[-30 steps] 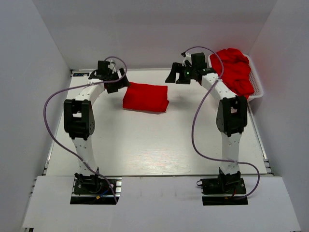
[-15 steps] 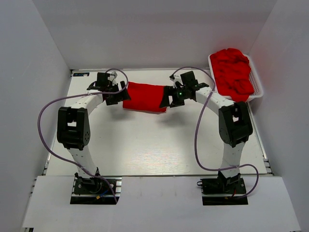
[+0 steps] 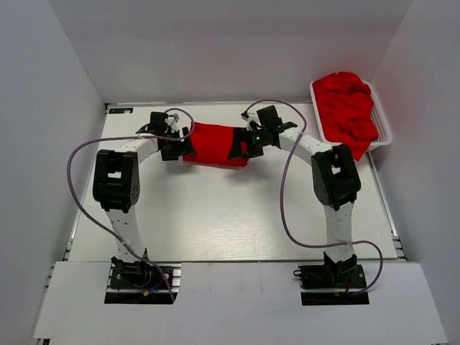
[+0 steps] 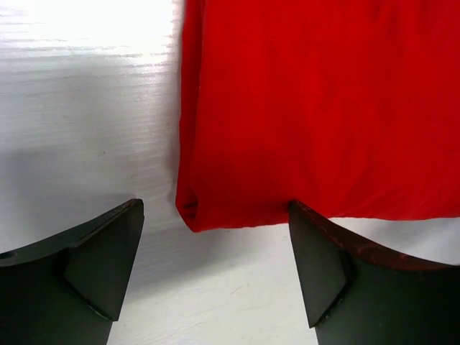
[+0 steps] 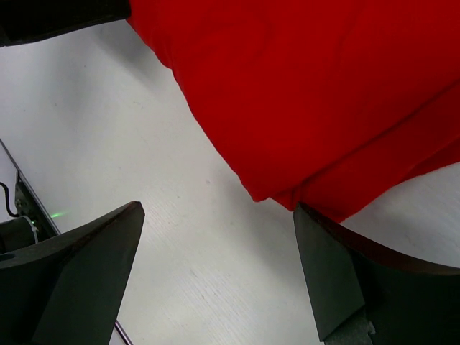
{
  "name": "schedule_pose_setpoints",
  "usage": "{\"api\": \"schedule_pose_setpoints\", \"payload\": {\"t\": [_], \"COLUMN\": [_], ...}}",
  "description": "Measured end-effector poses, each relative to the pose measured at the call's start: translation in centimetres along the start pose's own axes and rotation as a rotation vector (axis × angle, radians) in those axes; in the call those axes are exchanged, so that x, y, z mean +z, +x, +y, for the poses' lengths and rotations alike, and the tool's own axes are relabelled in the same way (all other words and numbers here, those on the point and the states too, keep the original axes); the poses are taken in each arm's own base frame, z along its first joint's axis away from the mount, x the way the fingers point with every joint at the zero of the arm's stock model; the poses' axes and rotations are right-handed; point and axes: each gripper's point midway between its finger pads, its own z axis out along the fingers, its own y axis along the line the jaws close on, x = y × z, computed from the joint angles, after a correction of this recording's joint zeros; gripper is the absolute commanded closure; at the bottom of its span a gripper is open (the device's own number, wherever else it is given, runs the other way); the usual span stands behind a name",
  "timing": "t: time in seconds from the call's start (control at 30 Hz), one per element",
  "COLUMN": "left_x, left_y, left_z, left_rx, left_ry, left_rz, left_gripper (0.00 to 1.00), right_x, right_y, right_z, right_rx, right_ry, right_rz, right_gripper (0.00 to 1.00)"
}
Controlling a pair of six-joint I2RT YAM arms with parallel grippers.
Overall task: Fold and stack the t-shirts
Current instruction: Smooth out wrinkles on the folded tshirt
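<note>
A folded red t-shirt [image 3: 210,142] lies flat on the white table at the back middle. My left gripper [image 3: 180,144] is at its left end and my right gripper [image 3: 239,146] at its right end, both low and open. In the left wrist view the t-shirt [image 4: 323,108] fills the upper right and its near corner lies just ahead of the gap of the gripper [image 4: 215,248]. In the right wrist view a folded corner of the t-shirt [image 5: 323,93] lies ahead of the gripper [image 5: 219,251], close to the right finger [image 5: 338,280]. More crumpled red t-shirts [image 3: 348,108] are heaped at the back right.
The heap sits in a white slotted basket [image 3: 387,133] against the right wall, with one shirt hanging over its front edge. White walls close in the table on three sides. Purple cables loop from both arms.
Both grippers have come down onto the folded t-shirt at either side. The right one travelled left from beside the basket, and the left one shifted down.
</note>
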Motion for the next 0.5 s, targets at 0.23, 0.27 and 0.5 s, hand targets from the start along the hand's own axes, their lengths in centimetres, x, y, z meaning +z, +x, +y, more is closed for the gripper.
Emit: {"api": "schedule_pose_setpoints", "payload": {"t": [0.23, 0.27, 0.5], "left_x": [1.1, 1.2, 1.9], "left_y": [0.2, 0.1, -0.1], "left_z": [0.2, 0.2, 0.3], "left_rx": [0.002, 0.003, 0.008], "left_ry": [0.007, 0.008, 0.013], "left_rz": [0.019, 0.018, 0.017], "left_gripper": [0.21, 0.24, 0.51], "right_x": [1.7, 1.8, 2.1], "right_y": [-0.1, -0.1, -0.5], "right_z": [-0.8, -0.8, -0.5], "right_rx": [0.018, 0.023, 0.03], "right_ry": [-0.015, -0.018, -0.042], "right_rz": [0.01, 0.01, 0.001], "right_gripper": [0.1, 0.12, 0.47]}}
